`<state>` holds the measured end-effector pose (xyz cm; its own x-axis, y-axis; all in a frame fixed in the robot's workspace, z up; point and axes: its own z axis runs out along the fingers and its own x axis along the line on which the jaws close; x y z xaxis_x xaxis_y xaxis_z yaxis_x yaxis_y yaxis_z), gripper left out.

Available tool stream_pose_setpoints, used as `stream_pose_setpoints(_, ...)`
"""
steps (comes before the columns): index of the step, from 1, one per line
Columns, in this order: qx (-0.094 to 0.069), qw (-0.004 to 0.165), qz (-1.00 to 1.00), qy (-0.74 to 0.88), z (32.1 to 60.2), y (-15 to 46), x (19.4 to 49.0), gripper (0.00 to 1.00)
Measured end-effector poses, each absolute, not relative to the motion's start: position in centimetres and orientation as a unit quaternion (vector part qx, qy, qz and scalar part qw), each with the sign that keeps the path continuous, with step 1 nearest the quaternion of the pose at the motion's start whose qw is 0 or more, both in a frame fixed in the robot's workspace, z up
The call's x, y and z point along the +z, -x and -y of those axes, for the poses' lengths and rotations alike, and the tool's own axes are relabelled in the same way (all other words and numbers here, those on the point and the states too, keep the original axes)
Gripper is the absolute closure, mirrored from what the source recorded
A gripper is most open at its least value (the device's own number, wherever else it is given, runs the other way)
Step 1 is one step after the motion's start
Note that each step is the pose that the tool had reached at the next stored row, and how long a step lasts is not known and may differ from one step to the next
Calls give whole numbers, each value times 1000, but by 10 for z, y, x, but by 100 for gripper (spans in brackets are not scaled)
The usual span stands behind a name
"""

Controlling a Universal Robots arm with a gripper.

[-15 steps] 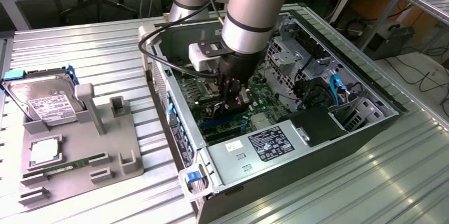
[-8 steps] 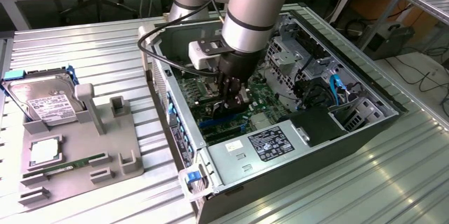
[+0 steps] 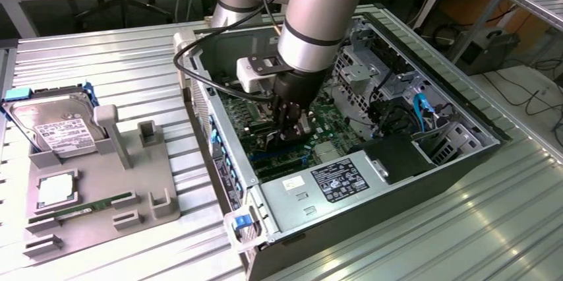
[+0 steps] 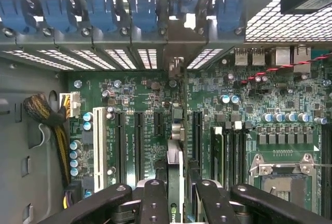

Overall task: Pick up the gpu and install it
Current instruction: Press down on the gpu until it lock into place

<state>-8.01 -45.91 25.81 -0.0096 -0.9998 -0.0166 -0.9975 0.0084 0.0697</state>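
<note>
Inside the open computer case (image 3: 453,119), my gripper (image 3: 288,130) is shut on the gpu (image 3: 279,141), a thin dark card held on edge low over the green motherboard (image 3: 339,126). In the wrist view the gpu (image 4: 175,146) runs edge-on between my two black fingers (image 4: 153,200), from my gripper (image 4: 176,203) toward the case's rear slot openings. Its pale metal bracket (image 4: 175,67) stands at the gap between the slot covers. The card lies parallel to the black expansion slots (image 4: 139,143). Whether its edge sits in a slot is hidden.
A grey fixture (image 3: 97,188) at the exterior view's left carries a silver hard drive (image 3: 55,126), a processor chip (image 3: 55,192) and a green memory stick (image 3: 84,207). The power supply (image 3: 339,179) and drive cage (image 3: 440,142) crowd the case. A white slot (image 4: 98,146) and processor socket (image 4: 282,175) flank the card.
</note>
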Motion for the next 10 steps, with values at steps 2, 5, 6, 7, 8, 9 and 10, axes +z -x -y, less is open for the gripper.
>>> stream_pose_setpoints(2, -31, 19, 710, -703, 459, 80, 257, 74)
stream_pose_setpoints(5, -32, 20, 710, -703, 459, 80, 256, 74)
stream_pose_setpoints(6, -32, 20, 710, -703, 459, 80, 256, 74)
stream_pose_setpoints(7, -32, 19, 710, -703, 459, 80, 255, 74)
stream_pose_setpoints(8, -32, 19, 710, -703, 459, 80, 255, 73)
stream_pose_setpoints(9, -32, 20, 710, -703, 459, 80, 264, 54)
stream_pose_setpoints(10, -32, 20, 710, -703, 458, 80, 279, 54)
